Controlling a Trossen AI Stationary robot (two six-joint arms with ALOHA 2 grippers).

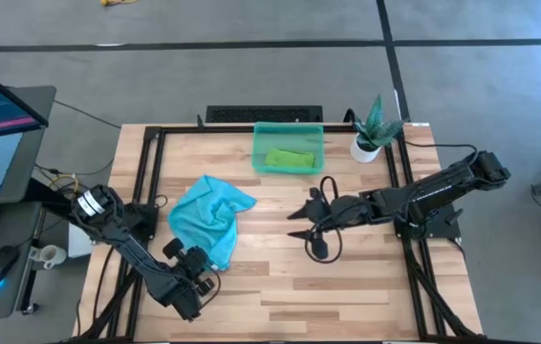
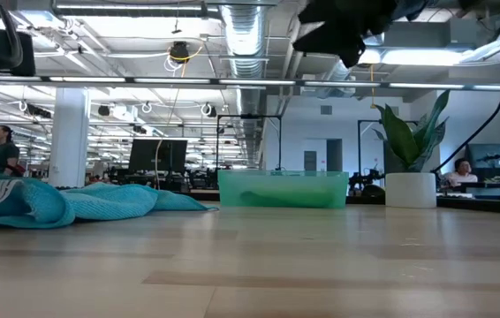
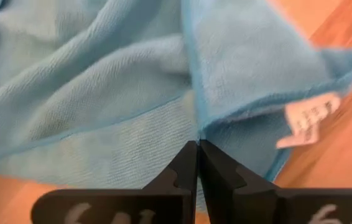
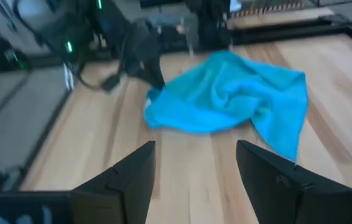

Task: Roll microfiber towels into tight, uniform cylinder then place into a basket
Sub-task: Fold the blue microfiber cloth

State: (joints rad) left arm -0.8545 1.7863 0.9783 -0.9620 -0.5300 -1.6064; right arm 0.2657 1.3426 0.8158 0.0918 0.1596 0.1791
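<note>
I'm working over the pale wooden slatted table [image 1: 347,287]. The crumpled turquoise-blue microfiber towel [image 1: 209,218] lies left of centre, well short of the translucent teal plastic basket [image 1: 288,150] at the far edge, where a lime-green rolled towel [image 1: 290,158] already sits. My left gripper [image 3: 198,149] has its jaws pinched together on the blue towel's hem, close to its small white tag [image 3: 306,119]. My right gripper [image 4: 194,168] hovers mid-table, jaws wide and holding nothing. As I judge it, I should draw this edge out flat, pin the opposite side with the right gripper, then roll evenly with steady tension.
</note>
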